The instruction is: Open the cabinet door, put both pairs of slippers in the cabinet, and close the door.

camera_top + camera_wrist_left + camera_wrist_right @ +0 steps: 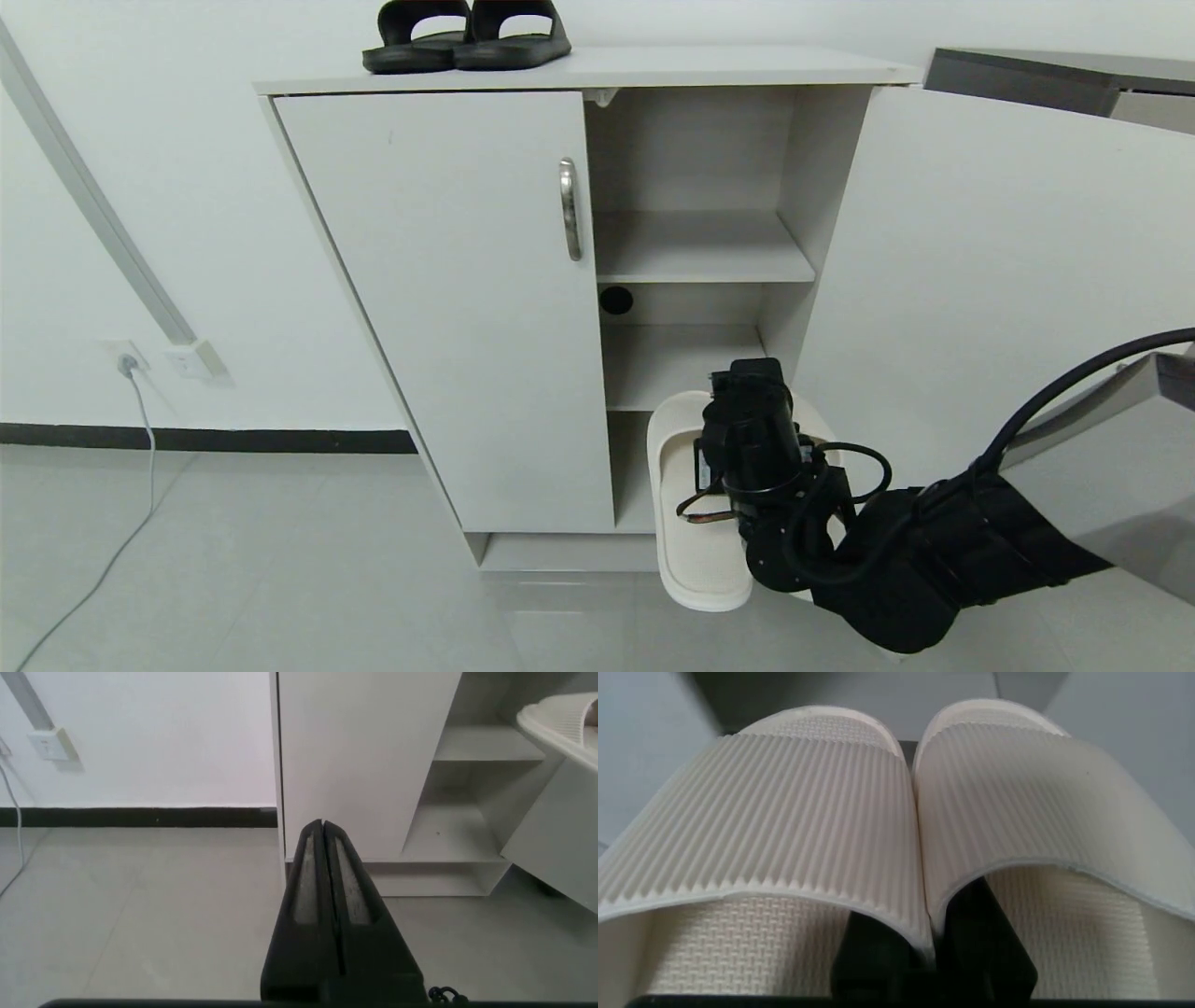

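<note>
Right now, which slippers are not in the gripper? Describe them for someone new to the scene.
Find the white cabinet. On its top, above the closed door, sit the black slippers. The cream slippers are held low by the right gripper.

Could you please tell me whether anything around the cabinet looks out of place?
Only the black slippers: they sit on top of the cabinet, near its front edge, not inside. Nothing looks spilled or damaged.

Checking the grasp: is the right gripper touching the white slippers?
Touching. The right wrist view shows the right gripper with its jaws clamped on the adjoining inner edges of the white slippers.
</note>
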